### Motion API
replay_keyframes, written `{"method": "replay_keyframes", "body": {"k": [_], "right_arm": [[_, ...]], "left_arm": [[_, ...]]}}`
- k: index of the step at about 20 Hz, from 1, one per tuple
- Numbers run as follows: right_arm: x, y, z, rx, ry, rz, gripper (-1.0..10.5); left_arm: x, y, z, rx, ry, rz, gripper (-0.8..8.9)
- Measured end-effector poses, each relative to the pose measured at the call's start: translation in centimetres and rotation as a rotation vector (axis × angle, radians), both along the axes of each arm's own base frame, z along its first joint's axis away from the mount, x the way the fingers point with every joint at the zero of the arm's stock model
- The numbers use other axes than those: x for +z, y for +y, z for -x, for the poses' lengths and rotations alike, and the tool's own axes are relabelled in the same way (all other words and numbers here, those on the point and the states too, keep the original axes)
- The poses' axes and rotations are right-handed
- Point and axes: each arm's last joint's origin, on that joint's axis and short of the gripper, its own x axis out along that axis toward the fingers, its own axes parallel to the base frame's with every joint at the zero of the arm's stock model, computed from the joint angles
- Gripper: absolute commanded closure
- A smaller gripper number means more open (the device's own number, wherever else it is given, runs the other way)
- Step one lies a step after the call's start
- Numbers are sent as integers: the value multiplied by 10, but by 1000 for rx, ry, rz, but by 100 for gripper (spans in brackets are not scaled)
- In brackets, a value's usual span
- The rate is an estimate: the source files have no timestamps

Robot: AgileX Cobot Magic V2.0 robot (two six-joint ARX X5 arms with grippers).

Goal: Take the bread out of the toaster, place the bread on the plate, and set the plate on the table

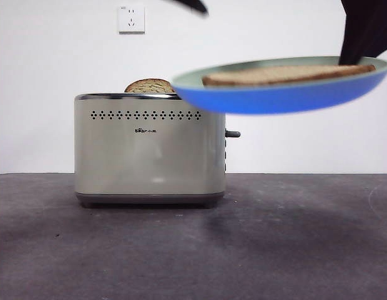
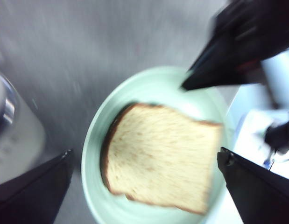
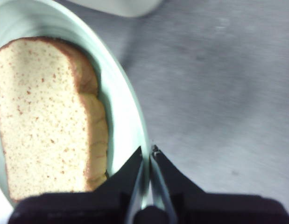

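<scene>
The mint-green plate [image 1: 281, 100], blue underneath, hangs tilted in the air to the right of the toaster [image 1: 149, 150], level with its top. The bread [image 1: 287, 75] lies flat on it. My right gripper [image 1: 356, 59] comes down from the top right and is shut on the plate's rim [image 3: 130, 107], with the bread [image 3: 41, 116] beside its jaws. My left gripper [image 2: 145, 154] is open and empty above the plate [image 2: 102, 140] and the bread [image 2: 163, 163]. In the front view it is only a black tip [image 1: 193, 5] at the top.
A second slice with a narrow dome [image 1: 149, 86] stands in the toaster's slot. The toaster stands on the dark grey table [image 1: 293, 237], its lever [image 1: 233, 134] facing right. A wall socket [image 1: 131, 19] is on the white wall.
</scene>
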Motion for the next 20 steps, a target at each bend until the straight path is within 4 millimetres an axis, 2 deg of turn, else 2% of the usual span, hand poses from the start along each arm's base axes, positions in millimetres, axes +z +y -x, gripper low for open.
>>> {"method": "replay_keyframes", "body": {"k": [2,5,7,9,14,20], "right_arm": [[-4,-3,-3,-18,23,24,963],[-16,-5,-14,-34,75,41,963],[-25,-3,-22,-35,115,52,963],[-37,-1,-31,-32,163,63,963],[-76,6,-57,-24,281,91,963],[-118,16,-84,-3,331,53,963]], "left_arm": [[31,19,21,0,-99,89,279],[80,56,63,1,-280,248,279],[105,82,92,3,-383,338,279],[120,106,118,34,-464,385,279],[136,151,164,128,-584,427,280],[125,172,183,193,-555,309,281]]}}
